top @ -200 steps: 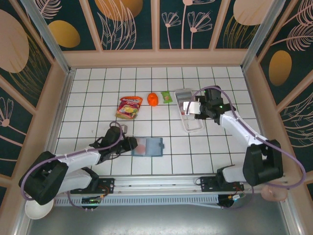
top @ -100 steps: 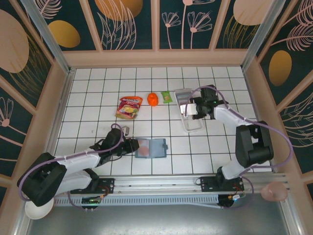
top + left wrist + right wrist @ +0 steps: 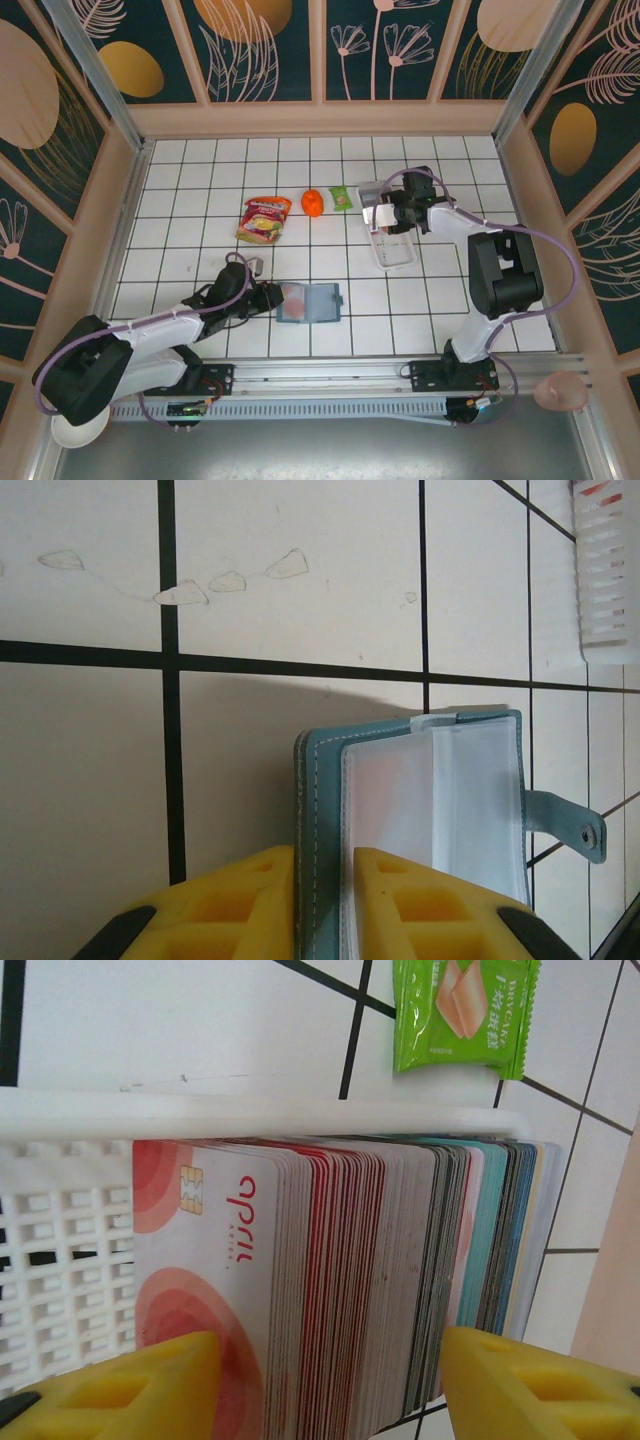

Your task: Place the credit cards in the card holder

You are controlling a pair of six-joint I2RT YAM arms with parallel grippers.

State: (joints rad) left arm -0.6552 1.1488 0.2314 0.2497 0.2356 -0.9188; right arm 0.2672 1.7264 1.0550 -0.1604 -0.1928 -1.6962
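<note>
The card holder (image 3: 318,780), a teal wallet, lies open on the tiles with its clear pockets (image 3: 430,810) up. My left gripper (image 3: 325,905) is shut on its left cover edge, one yellow finger on each side. In the top view the card holder (image 3: 318,302) sits near the front middle, a pinkish card (image 3: 289,298) lying on its left half beside the left gripper (image 3: 268,297). A thick stack of credit cards (image 3: 330,1260) stands on edge in a white tray (image 3: 250,1115). My right gripper (image 3: 330,1390) is open and straddles the stack, above the tray's far end (image 3: 385,215).
The slotted white tray (image 3: 397,252) runs toward me at right of centre. A green snack packet (image 3: 465,1010) lies just left of it, an orange object (image 3: 312,202) and a red-yellow snack bag (image 3: 264,218) further left. Wooden walls ring the tiled floor.
My right gripper has moved down and slightly left, at the tray's far end over the card stack. The card holder has shifted slightly right, and the left jaws have narrowed on its edge.
</note>
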